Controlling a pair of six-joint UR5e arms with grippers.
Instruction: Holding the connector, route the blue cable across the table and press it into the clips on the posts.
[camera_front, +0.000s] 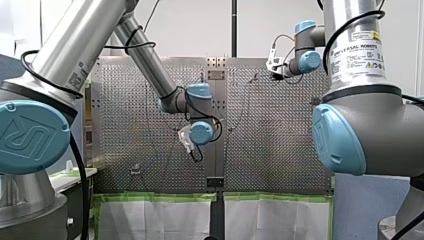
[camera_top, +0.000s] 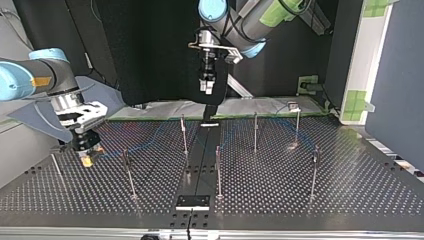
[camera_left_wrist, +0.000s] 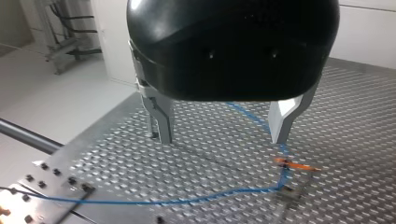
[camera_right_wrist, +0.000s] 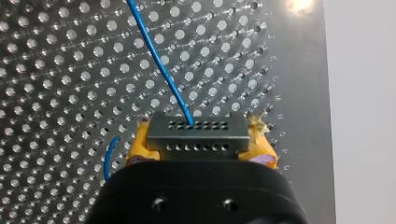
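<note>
My right gripper (camera_right_wrist: 200, 150) is shut on a dark grey connector (camera_right_wrist: 196, 129), its yellow pads pressed against the connector's two ends. The blue cable (camera_right_wrist: 158, 60) leaves the connector's face and runs ahead over the perforated table. In the top view my right gripper (camera_top: 87, 152) hangs low over the table at the left, and the faint blue cable (camera_top: 150, 142) trails toward the middle posts. My left gripper (camera_left_wrist: 222, 135) stands open above the table with nothing between its metal fingers (camera_left_wrist: 159, 122). Beneath it the blue cable (camera_left_wrist: 187, 201) lies on the table and bends up at a small clip (camera_left_wrist: 289, 189).
Several thin posts stand on the table, among them a post (camera_top: 183, 132) by the centre seam, a post (camera_top: 218, 170) nearer the top-view camera and a post (camera_top: 314, 170) at the right. A black plate (camera_top: 192, 201) sits at the near edge. Green tape (camera_front: 160, 197) lines the table's edge.
</note>
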